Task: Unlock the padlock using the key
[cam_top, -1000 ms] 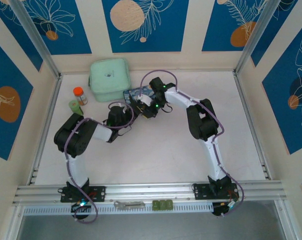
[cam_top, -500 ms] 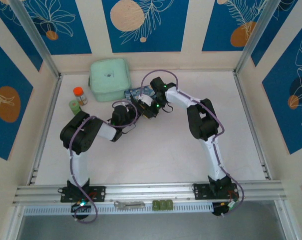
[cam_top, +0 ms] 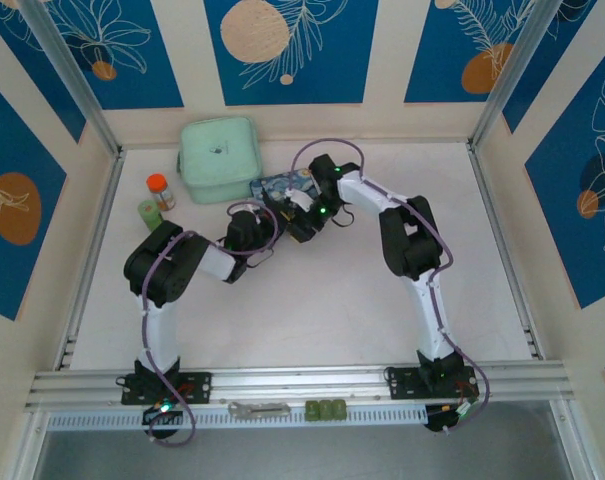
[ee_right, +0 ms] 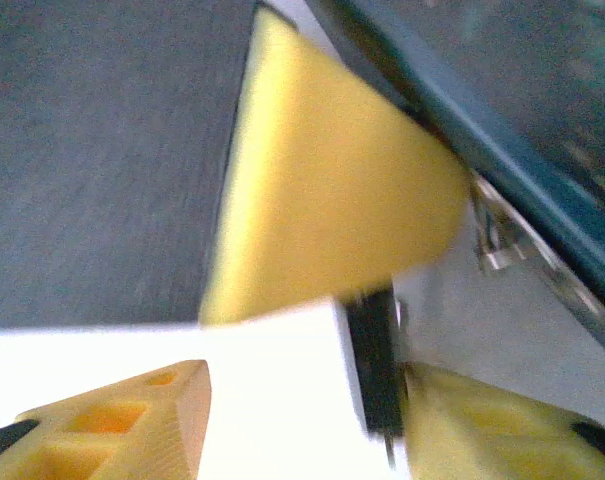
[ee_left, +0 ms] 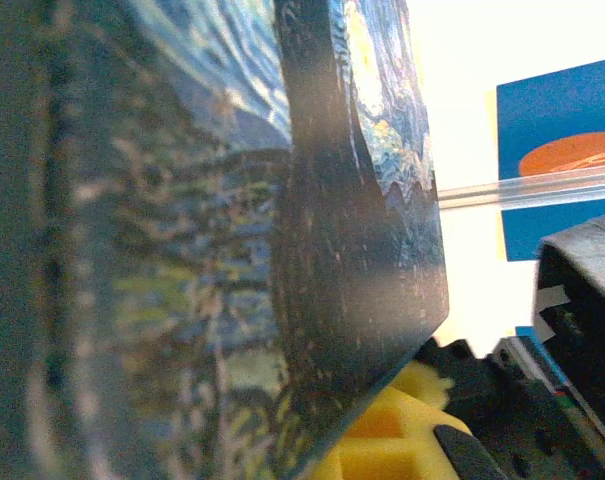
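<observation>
The blue-and-yellow tin box (cam_top: pixel 280 186) lies at the back middle of the table, and its painted side looms close in the left wrist view (ee_left: pixel 182 250). My left gripper (cam_top: pixel 269 213) is at the box's near edge, shut, with one yellow finger (ee_left: pixel 387 440) under the box's corner. The right gripper (cam_top: pixel 300 222) faces it from the right. In the right wrist view the right gripper (ee_right: pixel 302 420) is open close by the tin box. The small dark padlock (ee_right: pixel 374 350) stands beside its right finger, under a big yellow finger (ee_right: pixel 322 180) of the left gripper. The key is hidden.
A mint-green lidded container (cam_top: pixel 218 158) stands behind and to the left of the tin box. An orange-capped bottle (cam_top: pixel 159 190) and a small green cup (cam_top: pixel 148 212) stand at the far left. A metal tool (cam_top: pixel 259 408) and green blocks (cam_top: pixel 325 409) rest on the front rail.
The left arm has swung right toward the tin box and its jaws have closed. The right gripper has opened and shifted slightly right.
</observation>
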You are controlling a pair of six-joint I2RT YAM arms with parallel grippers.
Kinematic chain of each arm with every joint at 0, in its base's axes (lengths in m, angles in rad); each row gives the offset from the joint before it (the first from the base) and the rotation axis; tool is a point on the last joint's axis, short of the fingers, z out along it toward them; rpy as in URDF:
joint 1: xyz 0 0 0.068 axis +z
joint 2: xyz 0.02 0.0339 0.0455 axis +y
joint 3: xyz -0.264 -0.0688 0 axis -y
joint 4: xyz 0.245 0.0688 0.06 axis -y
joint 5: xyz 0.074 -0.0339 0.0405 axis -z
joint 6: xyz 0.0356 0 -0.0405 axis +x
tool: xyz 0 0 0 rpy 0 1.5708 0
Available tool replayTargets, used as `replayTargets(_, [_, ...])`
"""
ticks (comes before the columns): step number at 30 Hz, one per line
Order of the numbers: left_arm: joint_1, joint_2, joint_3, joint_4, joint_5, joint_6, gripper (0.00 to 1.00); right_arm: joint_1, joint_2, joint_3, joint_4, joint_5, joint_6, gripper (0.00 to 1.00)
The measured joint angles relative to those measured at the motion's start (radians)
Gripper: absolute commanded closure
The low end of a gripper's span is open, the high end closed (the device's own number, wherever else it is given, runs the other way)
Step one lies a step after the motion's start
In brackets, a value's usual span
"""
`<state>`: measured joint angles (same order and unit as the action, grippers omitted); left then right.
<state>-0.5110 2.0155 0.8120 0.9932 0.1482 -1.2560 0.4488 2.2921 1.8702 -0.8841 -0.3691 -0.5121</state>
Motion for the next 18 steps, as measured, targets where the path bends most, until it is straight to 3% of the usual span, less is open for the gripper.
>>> replayTargets(8, [0.002,0.0,0.0,-0.013,0.048,0.057,1.0,-0.138,-0.1,-0.001,-0.011,-0.075,0.229,0.36])
replayTargets(18, [0.003,0.0,-0.054,0.053,0.124,0.106,1.0,-0.118,-0.084,0.04,0.152,0.09,0.67,0.34])
